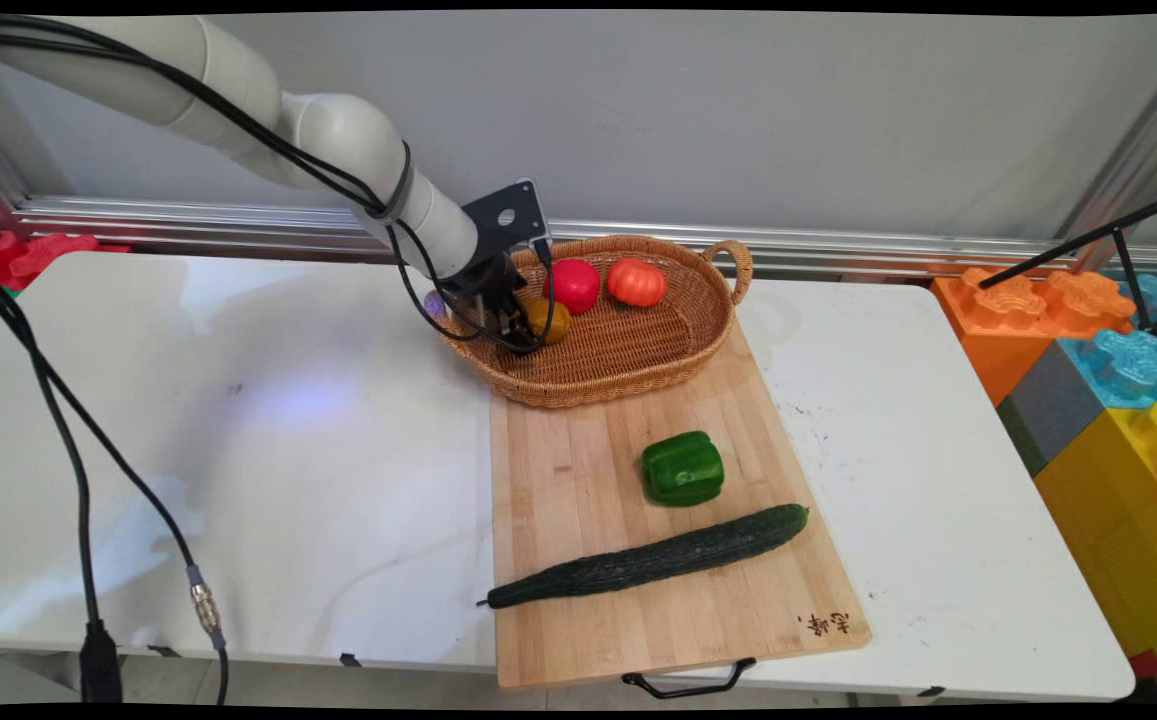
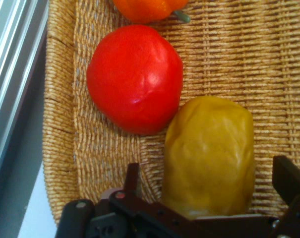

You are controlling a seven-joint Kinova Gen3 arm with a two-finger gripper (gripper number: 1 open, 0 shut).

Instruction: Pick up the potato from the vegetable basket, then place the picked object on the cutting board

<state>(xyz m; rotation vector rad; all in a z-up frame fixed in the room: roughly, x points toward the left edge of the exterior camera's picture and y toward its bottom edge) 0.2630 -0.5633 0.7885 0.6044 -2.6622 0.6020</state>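
Reaching down into the oval woven wicker basket (image 1: 638, 360), the black two-finger tool (image 1: 528, 325) sits at the basket's left end with its fingers (image 2: 132, 178) spread wide on either side of a dull yellow bell pepper (image 2: 209, 153); whether they press on it cannot be told. A glossy red round tomato-like vegetable (image 2: 135, 79) lies touching the yellow pepper, and an orange ribbed pumpkin-shaped vegetable (image 1: 635, 282) rests just beyond it in the same basket. The basket stands at the far end of a pale wooden cutting board (image 1: 578, 480) on the white table (image 1: 238, 440). Nearer the camera on that board lie a green bell pepper (image 1: 682, 468) and, apart from it, a long dark green cucumber (image 1: 648, 557) set diagonally.
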